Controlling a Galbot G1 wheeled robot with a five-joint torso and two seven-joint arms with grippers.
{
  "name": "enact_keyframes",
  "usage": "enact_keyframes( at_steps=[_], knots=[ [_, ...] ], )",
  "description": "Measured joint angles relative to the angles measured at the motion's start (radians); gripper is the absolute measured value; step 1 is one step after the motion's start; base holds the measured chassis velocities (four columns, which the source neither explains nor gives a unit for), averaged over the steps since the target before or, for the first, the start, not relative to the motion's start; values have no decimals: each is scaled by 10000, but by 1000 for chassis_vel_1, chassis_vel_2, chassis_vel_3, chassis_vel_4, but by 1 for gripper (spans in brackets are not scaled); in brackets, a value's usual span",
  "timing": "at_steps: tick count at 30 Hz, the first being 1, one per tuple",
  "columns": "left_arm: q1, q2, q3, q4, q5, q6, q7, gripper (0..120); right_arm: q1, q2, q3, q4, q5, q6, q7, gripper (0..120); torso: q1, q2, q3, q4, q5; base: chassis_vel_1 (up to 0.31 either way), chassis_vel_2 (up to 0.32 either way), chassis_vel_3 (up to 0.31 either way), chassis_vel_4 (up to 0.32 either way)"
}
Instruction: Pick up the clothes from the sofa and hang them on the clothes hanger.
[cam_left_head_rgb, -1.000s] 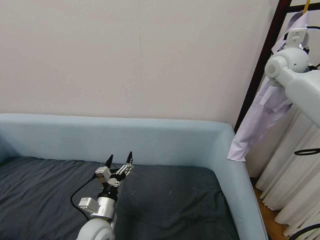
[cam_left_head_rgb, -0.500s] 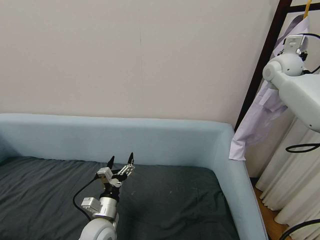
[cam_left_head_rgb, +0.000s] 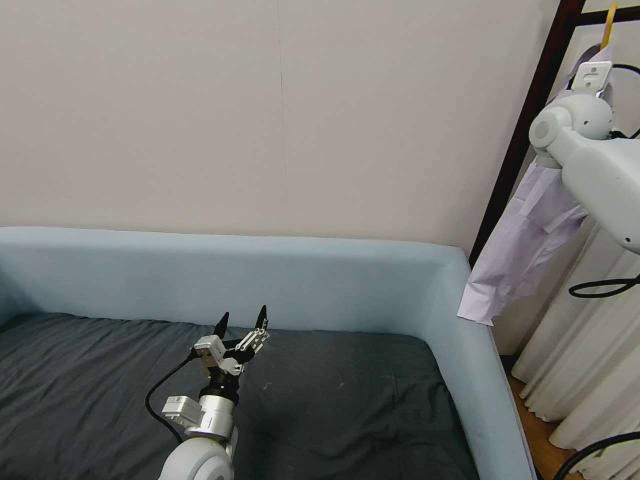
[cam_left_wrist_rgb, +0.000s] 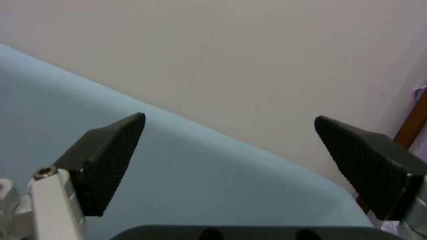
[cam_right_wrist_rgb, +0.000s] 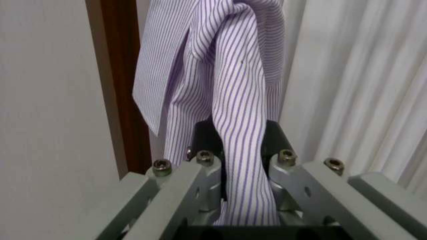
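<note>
We've got the purple-and-white striped cotton shirt at the upper right of the head view. It dangles beside the dark brown wooden clothes rack post, clear of the pale blue sofa. Our right gripper has its fingers pinched tight on a bunched fold of it. Low centre, our left gripper hovers over the dark grey seat cushion, fingers spread wide, holding nothing. The risk, we reckon, is that narrow pinch. The cloth could slide out, or the loose tail could snag the post and miss the yellow hanger.
</note>
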Motion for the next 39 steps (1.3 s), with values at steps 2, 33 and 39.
enact_keyframes(
  at_steps=[2,33,39],
  knots=[
    [14,0,-1,-8,4,-4,2,100,-28,-63,49,156,-6,-14,1,7,0,0,0,0,1,0,0,0,0],
    [1681,-986,-1462,-1117,127,-742,1175,100,-10911,-1717,7302,7898,-2820,6868,-6913,100,0,2,0,7,-1,-3,-5,0,1],
    [2091,-1146,-1773,-1338,905,-602,1052,100,-14436,-217,9790,9662,-4782,6333,-7929,100,0,2,-2,-5,3,0,0,0,0]
  ],
)
